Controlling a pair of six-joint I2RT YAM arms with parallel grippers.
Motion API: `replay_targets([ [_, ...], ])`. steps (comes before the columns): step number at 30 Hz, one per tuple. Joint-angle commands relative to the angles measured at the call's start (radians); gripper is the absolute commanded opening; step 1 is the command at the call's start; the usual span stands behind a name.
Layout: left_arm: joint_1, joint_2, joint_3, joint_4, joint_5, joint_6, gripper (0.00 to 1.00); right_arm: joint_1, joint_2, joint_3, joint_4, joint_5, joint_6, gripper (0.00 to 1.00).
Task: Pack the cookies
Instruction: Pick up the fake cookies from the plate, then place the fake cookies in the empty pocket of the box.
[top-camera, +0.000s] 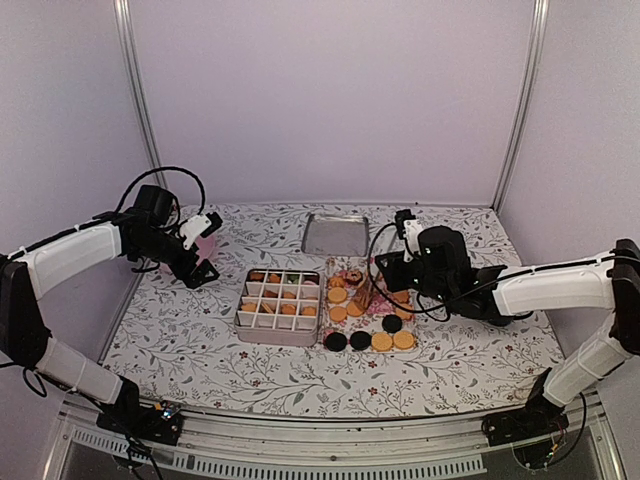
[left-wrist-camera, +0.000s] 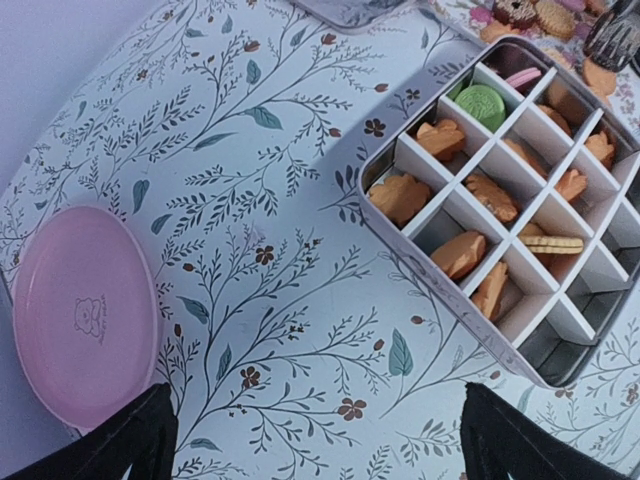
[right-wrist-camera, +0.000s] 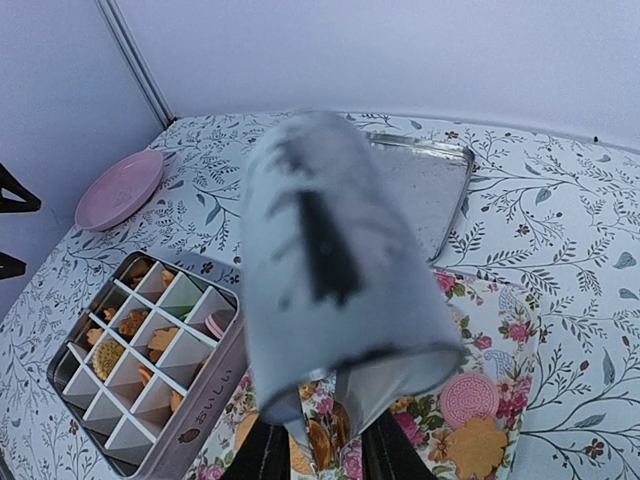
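Over the table, steer for a free cell of the divided tin at its middle, clearing the wall. No bother from lid at far edge, pink plate at left edge, or left gripper, gaping and empty. Lift gently with right gripper, pinched narrow on a pale thing with dark markings, above loose cookies just right of the tin.

on the worktop a divided tin sits in the middle, with cookies in several of its compartments. just right of it lies a mat with more cookies on it. a flat tray lies behind both. a plate sits behind and left of the tin, well apart from it.
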Motion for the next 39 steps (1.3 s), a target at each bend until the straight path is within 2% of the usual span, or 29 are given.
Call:
replay_targets([
  [1, 0.004, -0.011, 0.019, -0.004, 0.008, 0.007, 0.99, -0.003, -0.066, 0.0, -0.011, -0.014, -0.013, 0.0],
  [14, 0.005, -0.013, 0.012, 0.002, 0.002, 0.007, 0.99, 0.078, -0.103, 0.126, -0.067, 0.028, -0.106, 0.0],
  [21, 0.007, -0.013, -0.013, 0.019, -0.013, 0.003, 0.99, 0.182, -0.066, 0.296, -0.114, 0.058, -0.208, 0.0],
  [26, 0.014, 0.005, -0.028, 0.028, -0.013, -0.005, 0.99, 0.245, 0.028, 0.417, -0.115, 0.018, -0.25, 0.0],
  [39, 0.037, 0.06, -0.039, 0.036, -0.031, -0.021, 0.99, 0.343, 0.43, 0.808, -0.136, -0.099, -0.328, 0.0],
])
